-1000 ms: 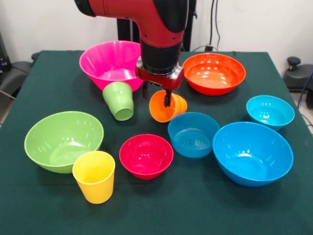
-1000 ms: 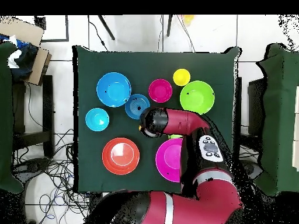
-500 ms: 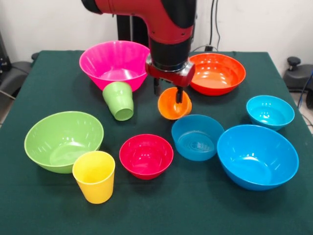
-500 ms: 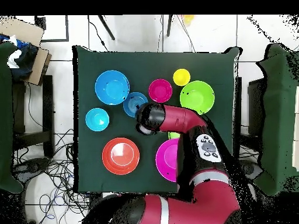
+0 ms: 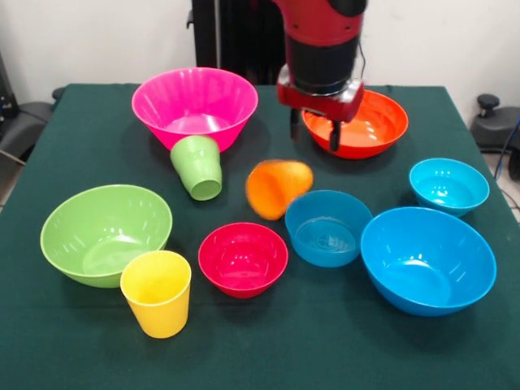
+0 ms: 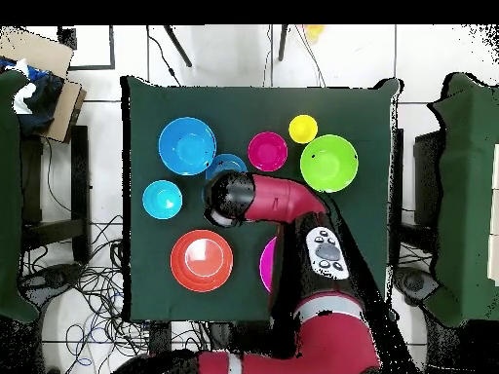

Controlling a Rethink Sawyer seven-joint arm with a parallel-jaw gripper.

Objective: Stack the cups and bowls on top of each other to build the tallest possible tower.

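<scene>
One orange cup looks blurred beneath the empty claw.

The orange cup is smeared with blur in the front view, so whether it touches the surface I cannot tell. From overhead it is hidden entirely under the arm, which also covers most of the pink bowl, the green cup, and half of the middle blue bowl. In the front view the arm is cut off by the top edge, and the green cup hides part of the pink bowl's base. The gripper sits in front of the orange bowl, covering part of its rim.
</scene>
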